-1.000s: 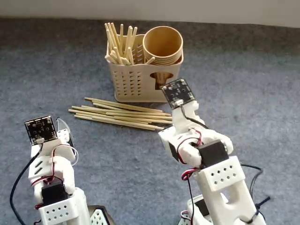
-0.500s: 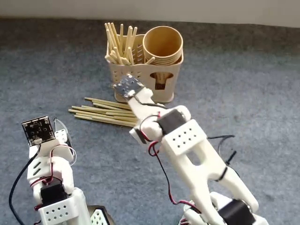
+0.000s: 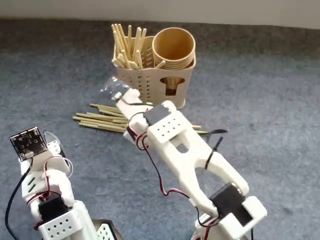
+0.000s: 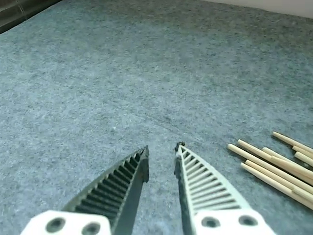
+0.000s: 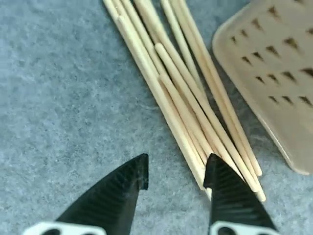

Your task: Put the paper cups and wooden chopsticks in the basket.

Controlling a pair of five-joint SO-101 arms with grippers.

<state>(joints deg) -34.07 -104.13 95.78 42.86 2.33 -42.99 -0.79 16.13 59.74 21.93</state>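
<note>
1. Loose chopsticks [image 5: 186,98] are seen lying just in front of the basket [image 3: 150,85]; cups [image 3: 173,47] are already stacked inside it.
2. The right gripper [image 5: 177,166] is set open over their ends; lowering and closing on one is judged next.

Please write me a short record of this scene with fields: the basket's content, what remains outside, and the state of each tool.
basket: holds stacked paper cups on one side and upright chopsticks on the other
outside: loose chopsticks lie in a bundle on the carpet in front of the basket
right tool: open, empty, at the ends of the loose chopsticks
left tool: open, empty, over bare carpet, apart from the bundle
</note>
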